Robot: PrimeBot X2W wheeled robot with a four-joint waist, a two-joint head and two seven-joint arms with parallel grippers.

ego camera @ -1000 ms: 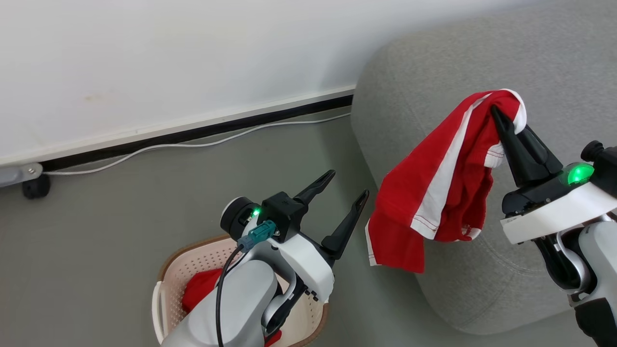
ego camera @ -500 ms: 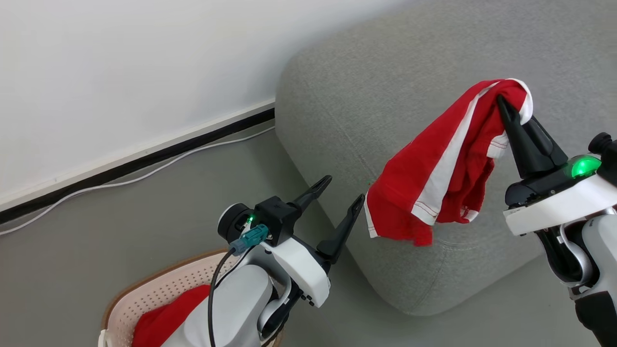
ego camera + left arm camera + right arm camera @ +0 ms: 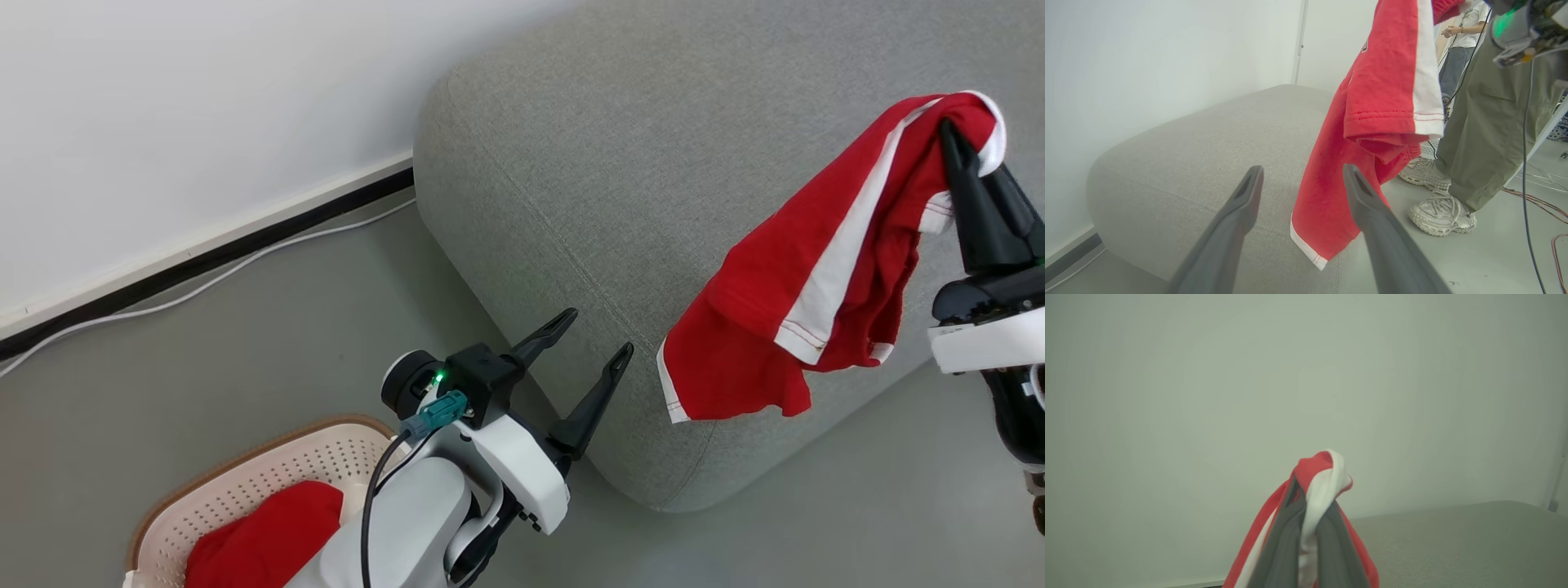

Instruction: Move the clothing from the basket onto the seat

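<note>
Here, the jersey (image 3: 824,286) hangs bunched from the right gripper (image 3: 951,135), whose two dark fingers are pinched together on a twist of red and white cloth at its top. It dangles over the near corner of the sofa (image 3: 612,163), and we cannot tell whether its lower hem touches the cushion or hangs just clear of it. From the right wrist we see only the knot of fabric (image 3: 1323,469) wrapped over the fingertips; the rest drops out of the picture's bottom edge. From the left wrist the jersey (image 3: 1380,94) is cut off at the top, and a dark mark near its fold is too small for us to read.

The other garment (image 3: 261,539), plain red, lies in the basket (image 3: 245,453) at the lower left of the head view. Both are partly hidden behind the pale left forearm and cropped by the bottom edge, so we cannot make out the basket's handles or floor.

The left gripper (image 3: 598,331) stands with its fingers spread wide and nothing between them, beside the sofa's front corner and apart from the jersey.

Beyond the jersey, the left wrist view catches a person (image 3: 1486,122) in olive trousers and pale shoes (image 3: 1441,212), cut off above the thigh. A white cable (image 3: 204,286) runs along the foot of the wall (image 3: 163,122) and passes out of sight behind the sofa.
</note>
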